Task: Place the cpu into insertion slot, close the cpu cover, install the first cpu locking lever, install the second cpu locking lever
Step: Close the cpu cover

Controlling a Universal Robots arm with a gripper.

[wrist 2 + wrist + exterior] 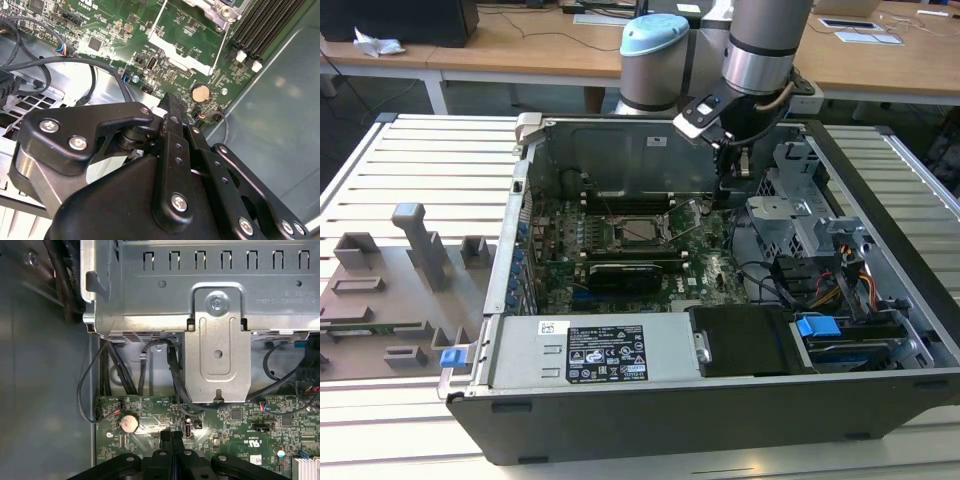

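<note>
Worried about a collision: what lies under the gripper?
The green motherboard, with a round coin battery close to the shut gripper. The gripper's own body covers the spot directly beneath it.

The black, jointed gripper [174, 102] is showing a smooth matt finish — its bright screw heads [179, 202] are gleaming as bare metal. The green motherboard [225, 435] is carrying a slightly glossy lacquered surface. The grey sheet-metal bracket [217, 355] is presenting a dull, smooth face, the round silver coin cell [129, 423] is shining like polished metal, and the black cables [173, 372] are looking smoothly plastic-sheathed.
</note>
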